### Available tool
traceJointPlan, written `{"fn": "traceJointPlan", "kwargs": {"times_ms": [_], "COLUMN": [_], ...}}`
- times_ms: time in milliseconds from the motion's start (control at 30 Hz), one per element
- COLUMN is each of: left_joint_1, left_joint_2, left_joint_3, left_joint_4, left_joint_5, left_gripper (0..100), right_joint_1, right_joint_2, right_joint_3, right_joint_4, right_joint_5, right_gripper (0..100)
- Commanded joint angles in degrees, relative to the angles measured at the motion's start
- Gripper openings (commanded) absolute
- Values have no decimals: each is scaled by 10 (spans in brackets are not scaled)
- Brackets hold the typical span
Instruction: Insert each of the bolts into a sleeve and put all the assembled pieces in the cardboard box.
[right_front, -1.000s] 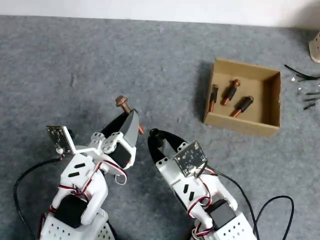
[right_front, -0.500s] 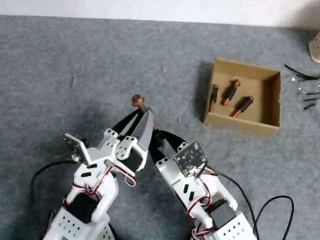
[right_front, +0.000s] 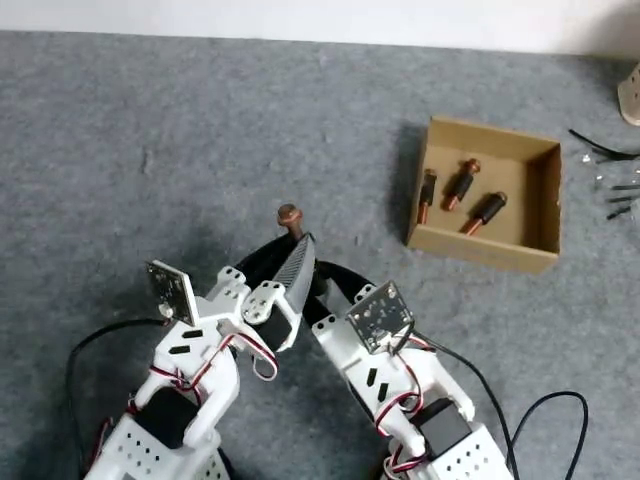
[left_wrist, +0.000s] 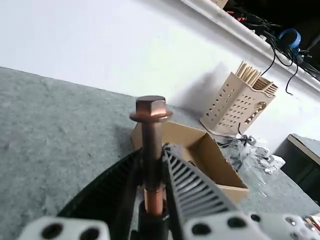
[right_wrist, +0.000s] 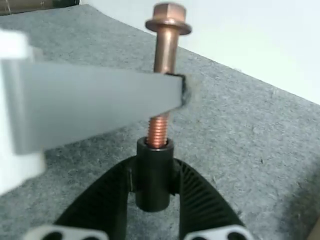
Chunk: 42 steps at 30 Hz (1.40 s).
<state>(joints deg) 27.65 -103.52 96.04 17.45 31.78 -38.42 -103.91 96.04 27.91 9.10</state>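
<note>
My left gripper is shut on a copper bolt, held head up. My right gripper is shut on a black sleeve directly beneath it. The bolt's threaded tip enters the sleeve's mouth. The two grippers meet in the middle of the grey mat. The cardboard box sits to the right and farther back, with three assembled pieces lying inside.
A perforated beige holder stands beyond the box near the wall. Loose small parts and black wires lie at the mat's right edge. Open mat stretches to the left and behind the grippers.
My left arm swung right with the bolt and brought it over the sleeve held by my right gripper. The right arm stayed still.
</note>
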Motion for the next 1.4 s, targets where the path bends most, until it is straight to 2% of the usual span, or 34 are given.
{"fn": "traceJointPlan", "kwargs": {"times_ms": [0, 67, 200, 300, 433, 633, 700, 767, 867, 933, 1033, 1267, 1367], "left_joint_1": [10, 11, 15, 48, 76, 36, 9, -1, -1, -7, -48, -228, -294], "left_joint_2": [-10, -9, -9, -9, -9, -10, -10, -8, -8, -8, -9, -10, -7], "left_joint_3": [3, 6, -1, -8, -3, -12, -24, -26, -16, -16, -40, -91, -86], "left_joint_4": [3, 5, 64, 105, 124, 116, 113, 114, 118, 116, 116, 116, 116], "left_joint_5": [-4, -4, -4, -11, -81, -76, -30, 16, 25, 49, 106, 269, 288], "left_gripper": [7, 7, 7, 7, 7, 16, 84, 219, 427, 484, 473, 424, 372], "right_joint_1": [-1, -1, 10, 18, 18, 18, 18, 18, 18, 18, 18, 51, 87], "right_joint_2": [-7, -7, -11, -13, -13, -13, -13, -12, -12, -11, -9, -13, -13], "right_joint_3": [80, 80, 80, 80, 80, 80, 80, 80, 80, 80, 79, 79, 79], "right_joint_4": [1, 1, -1, -2, -2, -2, -2, -2, -2, -2, -2, -12, -36], "right_joint_5": [7, 7, 7, 7, 7, 6, 6, 6, 6, 6, 6, 3, 2], "right_gripper": [5, 5, 5, 5, 5, 5, 5, 5, 5, 5, 5, 5, 5]}}
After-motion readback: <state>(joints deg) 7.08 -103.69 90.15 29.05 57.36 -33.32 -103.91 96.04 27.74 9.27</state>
